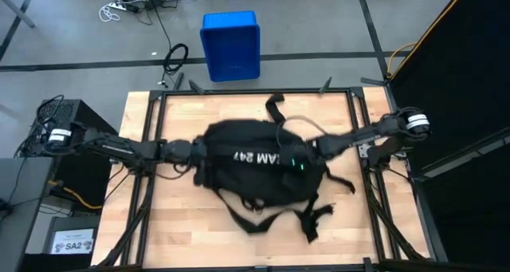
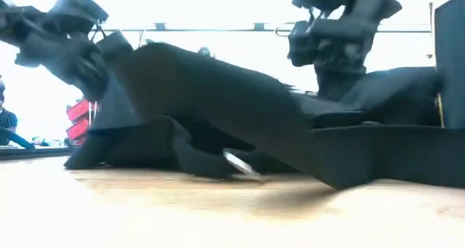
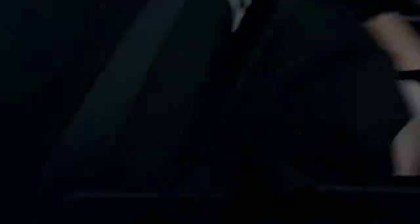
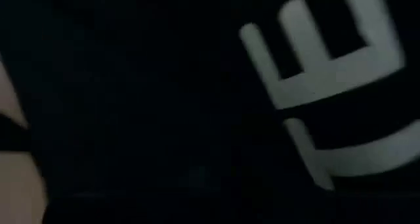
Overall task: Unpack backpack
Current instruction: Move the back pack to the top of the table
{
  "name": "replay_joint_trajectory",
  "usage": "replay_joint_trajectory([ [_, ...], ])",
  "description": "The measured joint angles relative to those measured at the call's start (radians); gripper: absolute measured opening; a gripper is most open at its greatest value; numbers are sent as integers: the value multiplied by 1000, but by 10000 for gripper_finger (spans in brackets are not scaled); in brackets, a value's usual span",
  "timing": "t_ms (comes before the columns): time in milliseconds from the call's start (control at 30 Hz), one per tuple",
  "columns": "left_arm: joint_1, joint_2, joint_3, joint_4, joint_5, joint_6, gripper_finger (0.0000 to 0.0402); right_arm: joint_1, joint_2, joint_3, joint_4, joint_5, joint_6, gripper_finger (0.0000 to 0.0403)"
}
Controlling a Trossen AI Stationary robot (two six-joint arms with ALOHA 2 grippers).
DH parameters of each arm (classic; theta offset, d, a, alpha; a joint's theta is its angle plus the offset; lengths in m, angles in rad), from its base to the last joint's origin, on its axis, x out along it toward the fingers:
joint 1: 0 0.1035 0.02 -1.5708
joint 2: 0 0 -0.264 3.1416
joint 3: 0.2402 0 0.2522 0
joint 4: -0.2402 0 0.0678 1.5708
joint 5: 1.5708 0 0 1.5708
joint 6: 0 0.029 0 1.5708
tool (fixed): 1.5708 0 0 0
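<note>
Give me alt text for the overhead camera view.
A black backpack lies mid-table, straps trailing, with the left gripper and right gripper closed at its two sides. A blue crate sits on the floor beyond.

Blue crate (image 1: 230, 45) on the floor (cables (image 1: 177, 58) beside it)

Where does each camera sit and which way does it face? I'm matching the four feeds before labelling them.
High view: overhead, facing down and forward; backpack on the table, left gripper and right gripper at its sides.
Low view: table height, level across; backpack fabric, both arms above.
Left wrist view: pressed against dark fabric; own fingers indistinct.
Right wrist view: against the white lettering.
Shared: the lettering appears in the high and right wrist views.
</note>
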Motion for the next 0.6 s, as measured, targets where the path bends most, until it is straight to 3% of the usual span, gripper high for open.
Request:
replay_joint_trajectory([
  [167, 251, 23, -48, 63, 27, 28, 0, -315, -3, -21, 60, -150, -263, 0],
  [367, 523, 178, 64, 155, 295, 113, 0, -652, 1, -26, 207, -386, -396, 0],
  [467, 591, 298, 177, 147, 414, 138, 0, -739, -4, -26, 223, -492, -413, 0],
  [600, 614, 374, 335, 102, 542, 133, 0, -750, -39, -20, 217, -586, -429, 0],
])
